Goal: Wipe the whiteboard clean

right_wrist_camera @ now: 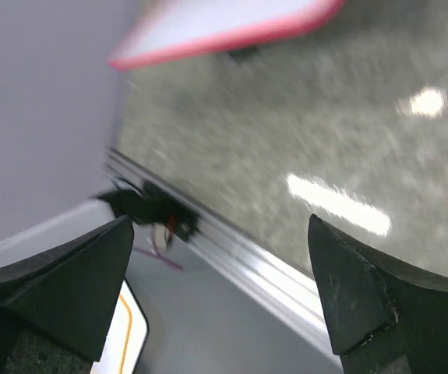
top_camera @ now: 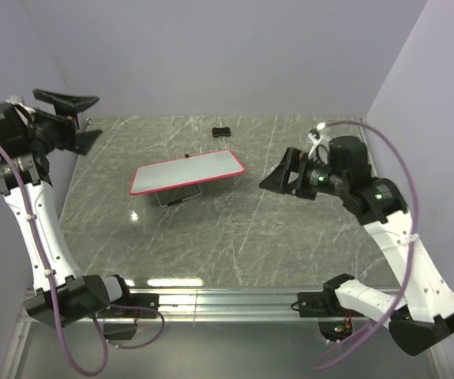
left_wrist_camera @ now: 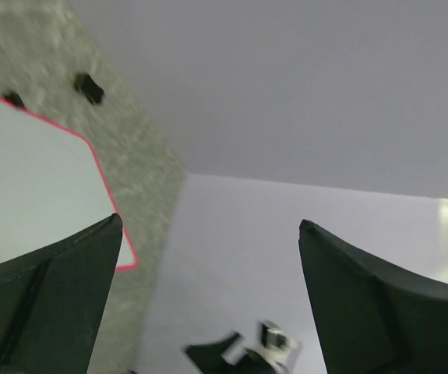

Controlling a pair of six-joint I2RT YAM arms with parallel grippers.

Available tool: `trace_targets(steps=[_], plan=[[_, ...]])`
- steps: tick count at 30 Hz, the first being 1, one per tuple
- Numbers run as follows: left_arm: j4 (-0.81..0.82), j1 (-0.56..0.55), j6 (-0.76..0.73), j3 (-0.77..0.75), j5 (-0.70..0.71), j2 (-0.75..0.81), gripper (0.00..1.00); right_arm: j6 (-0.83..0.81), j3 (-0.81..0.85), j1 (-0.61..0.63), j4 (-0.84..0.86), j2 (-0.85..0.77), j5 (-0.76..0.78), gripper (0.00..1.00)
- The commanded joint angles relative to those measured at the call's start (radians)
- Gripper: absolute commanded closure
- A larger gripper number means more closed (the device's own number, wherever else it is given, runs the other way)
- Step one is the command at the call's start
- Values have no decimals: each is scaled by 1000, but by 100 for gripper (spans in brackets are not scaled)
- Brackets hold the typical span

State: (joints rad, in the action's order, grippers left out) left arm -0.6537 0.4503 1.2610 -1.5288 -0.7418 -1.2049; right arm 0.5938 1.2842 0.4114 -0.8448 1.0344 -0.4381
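Observation:
The whiteboard [top_camera: 187, 172], white with a thin red-pink frame, leans tilted on a small wire stand [top_camera: 178, 197] in the middle of the table. Its face looks blank. It also shows in the left wrist view [left_wrist_camera: 29, 179] and, blurred, in the right wrist view [right_wrist_camera: 224, 27]. My left gripper [top_camera: 96, 117] is raised at the far left edge, open and empty, pointing toward the board [left_wrist_camera: 210, 222]. My right gripper [top_camera: 272, 170] hovers just right of the board, open and empty [right_wrist_camera: 220, 220].
A small black block [top_camera: 223, 131] lies behind the board near the back wall; it also shows in the left wrist view [left_wrist_camera: 89, 87]. Grey walls close the table at the back and both sides. A metal rail [top_camera: 227, 298] runs along the near edge.

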Motion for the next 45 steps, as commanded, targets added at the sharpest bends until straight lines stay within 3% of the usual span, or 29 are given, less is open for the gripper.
trace_targets(steps=[1,10,19,28,45], plan=[[-227,5,-259,-180,126,-37,0,18,121,-6,47,-43,7,0],[-311,4,-420,-326,304,-74,1,89,98,-6,191,-171,88,0],[-553,-45,-554,-465,427,-197,1,49,70,-8,182,-212,88,0],[-566,-85,-568,-392,483,-168,1,40,59,6,182,-221,67,0],[-543,-119,-589,-395,510,-179,1,-22,58,53,198,-214,30,0]])
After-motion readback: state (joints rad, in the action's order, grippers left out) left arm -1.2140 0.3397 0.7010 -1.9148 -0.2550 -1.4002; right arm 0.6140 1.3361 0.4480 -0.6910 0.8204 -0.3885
